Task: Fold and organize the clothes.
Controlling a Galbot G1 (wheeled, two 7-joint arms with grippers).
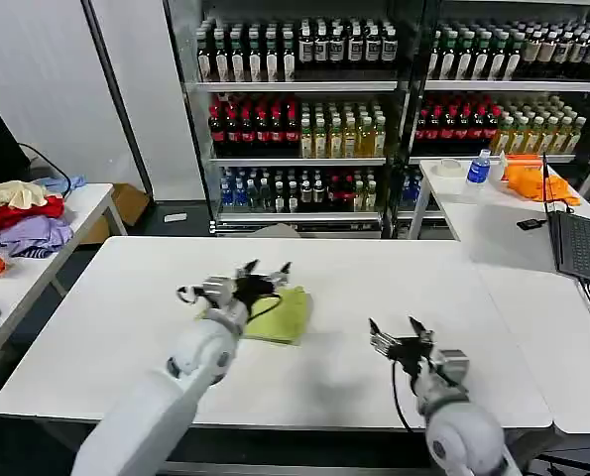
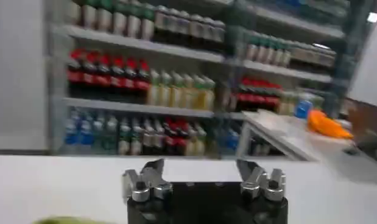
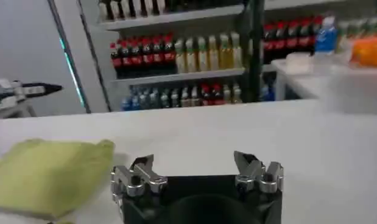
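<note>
Lime T-shirt [image 1: 280, 315] lies folded into a small flat rectangle on the white table [image 1: 106, 327], just right of & under my left pincer [image 1: 265, 270], jaws spread, holding nothing. Right pincer [image 1: 399, 331] spread too, well apart to shirt's right. Folding looks done; maybe only tidying left.

Soft matt cloth T-shirt [image 1: 280, 315] on smooth white table [image 1: 126, 317]

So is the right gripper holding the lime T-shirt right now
No, the right gripper is open above bare table, apart from the folded lime T-shirt, which lies by the left gripper.
</note>
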